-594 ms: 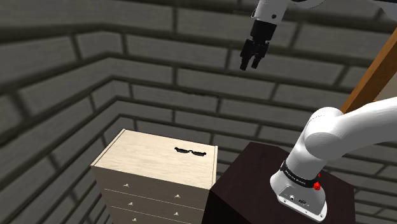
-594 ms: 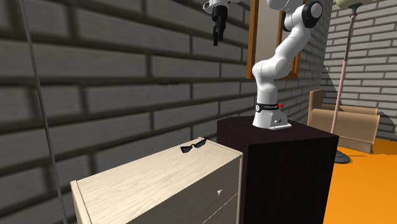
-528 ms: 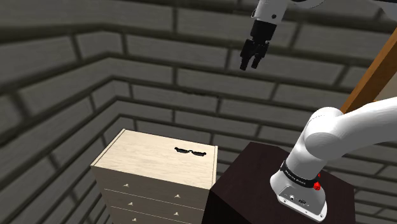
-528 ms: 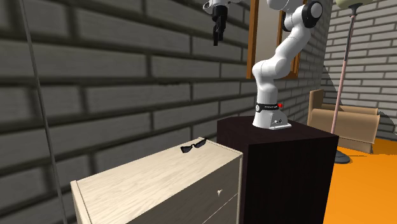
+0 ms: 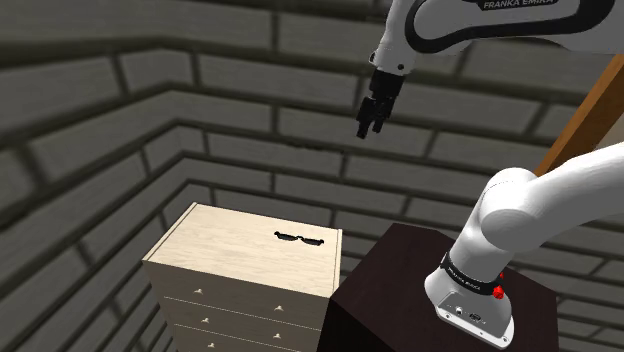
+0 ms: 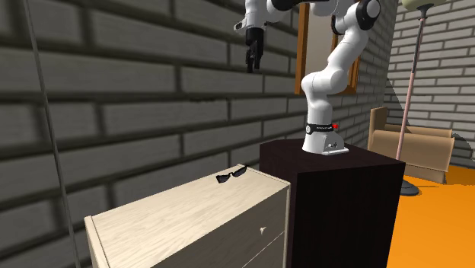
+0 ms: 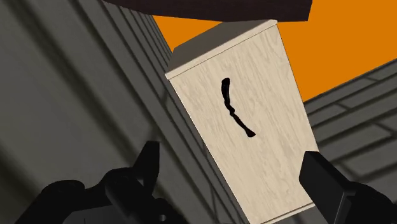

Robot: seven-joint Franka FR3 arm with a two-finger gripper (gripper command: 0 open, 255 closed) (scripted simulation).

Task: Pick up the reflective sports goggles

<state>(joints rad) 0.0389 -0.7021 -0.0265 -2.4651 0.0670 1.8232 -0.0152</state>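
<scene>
The black sports goggles (image 5: 299, 239) lie flat on top of a pale wooden dresser (image 5: 230, 255), near its end beside the dark stand. From across, the goggles (image 6: 231, 174) sit at the dresser's far corner. My gripper (image 5: 367, 129) hangs high above them in front of the brick wall, its fingers open and holding nothing. It is also seen from the side as the gripper (image 6: 250, 65). Looking down along the hand, the goggles (image 7: 234, 108) appear as a thin dark curve on the dresser top (image 7: 267, 159), far below the spread fingertips (image 7: 151, 158).
The dark stand (image 5: 400, 300) holding the arm's base stands close beside the dresser. A grey brick wall (image 5: 150, 120) runs right behind both. A tan armchair and a floor lamp pole (image 6: 412, 76) stand on the orange floor beyond the stand.
The gripper has moved lower and toward the shoulder view's left, closer over the dresser, and more of the white forearm has come into view. The goggles have not moved.
</scene>
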